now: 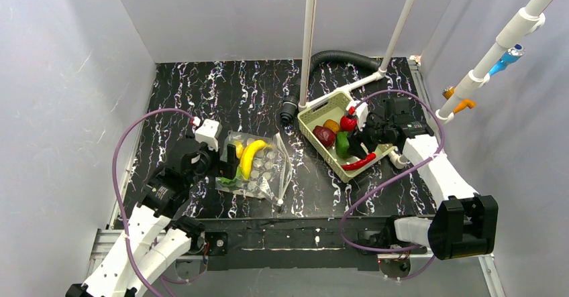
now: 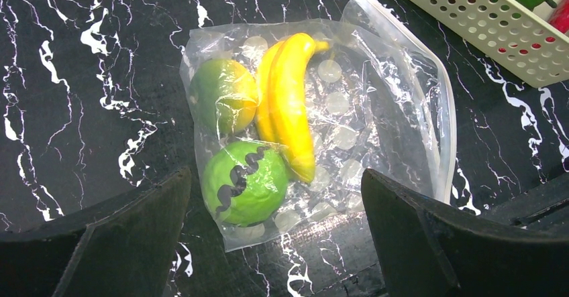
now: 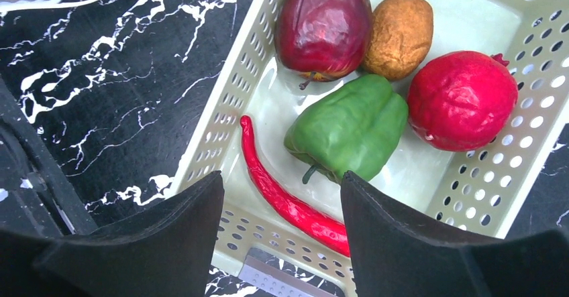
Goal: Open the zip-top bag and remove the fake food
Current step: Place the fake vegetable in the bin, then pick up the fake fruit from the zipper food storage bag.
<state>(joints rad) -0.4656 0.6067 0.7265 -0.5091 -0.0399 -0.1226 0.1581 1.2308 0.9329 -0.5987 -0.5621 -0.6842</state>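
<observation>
Finding 1: The zip-top bag [image 2: 396, 96] lies flat on the tabletop [image 1: 201, 89], directly beneath and ahead of the left gripper [image 2: 275, 243], whose jaws stand wide apart and hold nothing. The left arm is clearly the nearer.

Finding 2: The bag's zip edge is on the side toward the basket [image 3: 221, 129], away from the left gripper; whether it is fully parted cannot be told.

Finding 3: The bag holds a banana [image 2: 292, 109], its long axis running away from the gripper, and 2 green round pieces [image 2: 245, 183] beside it.

Finding 4: The right gripper [image 3: 282, 236] hangs over the basket, well apart from the bag, jaws partly spread and empty. The basket holds 5 pieces: red chili [image 3: 288, 206], green pepper [image 3: 349, 129], dark red fruit [image 3: 323, 22], brown piece [image 3: 400, 35] and red round fruit [image 3: 463, 99].
</observation>
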